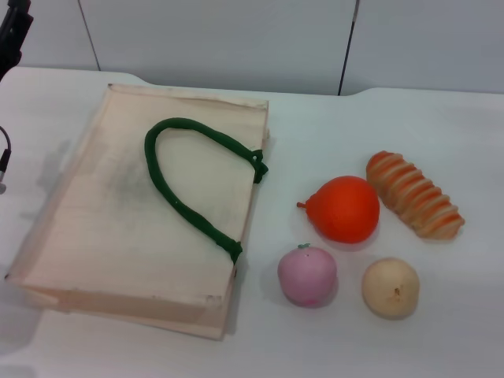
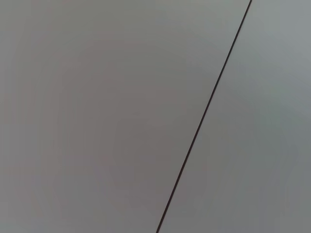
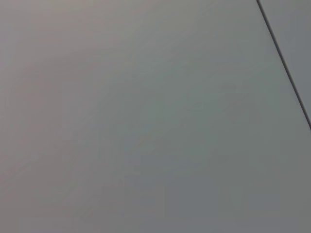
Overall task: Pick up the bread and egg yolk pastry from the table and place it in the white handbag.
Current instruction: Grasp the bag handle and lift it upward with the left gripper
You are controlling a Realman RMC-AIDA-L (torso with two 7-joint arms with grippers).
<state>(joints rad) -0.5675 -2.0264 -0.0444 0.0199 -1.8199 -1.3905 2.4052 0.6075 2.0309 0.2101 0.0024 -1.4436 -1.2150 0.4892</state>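
The bread point(image 1: 415, 195) lies on the counter point(image 1: 472, 126) on the robot's right, long axis running diagonally from far-inner to near-outer; the egg yolk pastry point(image 1: 390, 287) sits just nearer, beside a pink fruit point(image 1: 307, 275); the white handbag point(image 1: 94, 220) lies flat on the left; neither pincer is in view, so their state cannot be told; the right arm is likely the closer one.

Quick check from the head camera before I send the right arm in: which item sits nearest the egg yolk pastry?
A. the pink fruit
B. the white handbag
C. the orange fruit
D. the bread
A. The pink fruit lies right beside the egg yolk pastry on the near part of the table, while the orange fruit, the bread and the white handbag are all farther from it.
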